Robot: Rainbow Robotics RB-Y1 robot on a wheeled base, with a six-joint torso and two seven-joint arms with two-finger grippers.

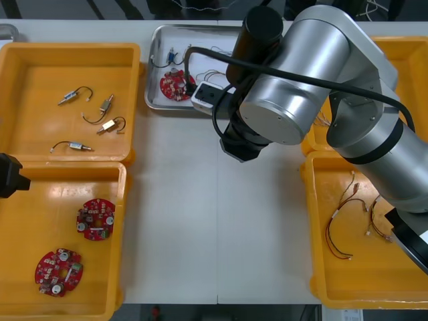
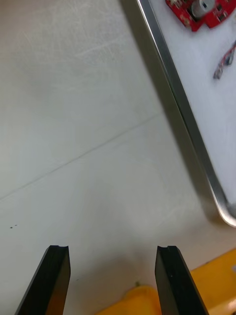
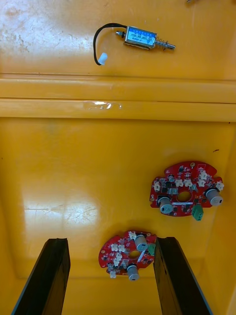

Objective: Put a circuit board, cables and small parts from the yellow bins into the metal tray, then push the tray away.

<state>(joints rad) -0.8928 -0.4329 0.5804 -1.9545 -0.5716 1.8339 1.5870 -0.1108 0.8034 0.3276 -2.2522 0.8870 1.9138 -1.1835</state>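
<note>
My right gripper (image 2: 113,248) hangs with its fingers spread wide and nothing between them. It is over the bare table (image 2: 73,123), just beside the rim of the metal tray (image 2: 183,106) and close to one of its corners. On the tray's white floor lie a round red circuit board (image 2: 201,12) and a short stretch of cable (image 2: 223,59). In the front view the tray sits at the table's far side, and my right arm reaches across the middle towards it.

My left gripper (image 3: 110,241) is spread and empty too, hovering over the near left yellow bin (image 3: 73,172). One loose board (image 3: 129,253) shows between its fingers, and a second board (image 3: 184,189) lies farther off. The far left bin (image 1: 27,100) holds small metal parts (image 1: 107,103) with black leads. Red and yellow cables (image 1: 348,221) lie in the near right bin (image 1: 314,221).
</note>
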